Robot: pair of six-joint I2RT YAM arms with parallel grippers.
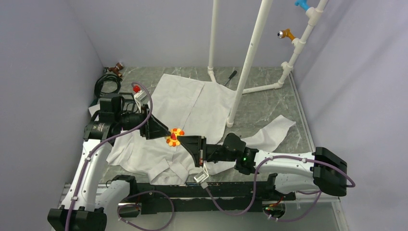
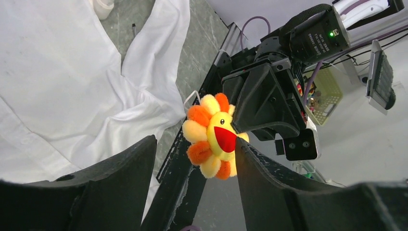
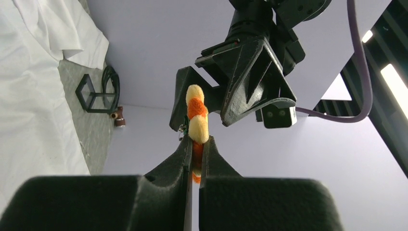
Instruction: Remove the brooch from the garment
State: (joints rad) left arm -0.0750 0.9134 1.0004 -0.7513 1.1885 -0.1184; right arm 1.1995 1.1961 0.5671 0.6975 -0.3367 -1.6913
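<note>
Brooch [image 3: 197,108] in right tool [image 3: 196,144], beside left tool [image 2: 195,144]

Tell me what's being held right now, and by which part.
The right gripper holds the brooch, pinched edge-on by the petals on one side. The left gripper stands open around it, gripping nothing.

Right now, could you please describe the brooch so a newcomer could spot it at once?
Find the big white shirt. Over its near half, the right gripper is shut on the brooch. It is the only fluffy flower here: yellow and orange petals around a yellow face with a red mouth.
</note>
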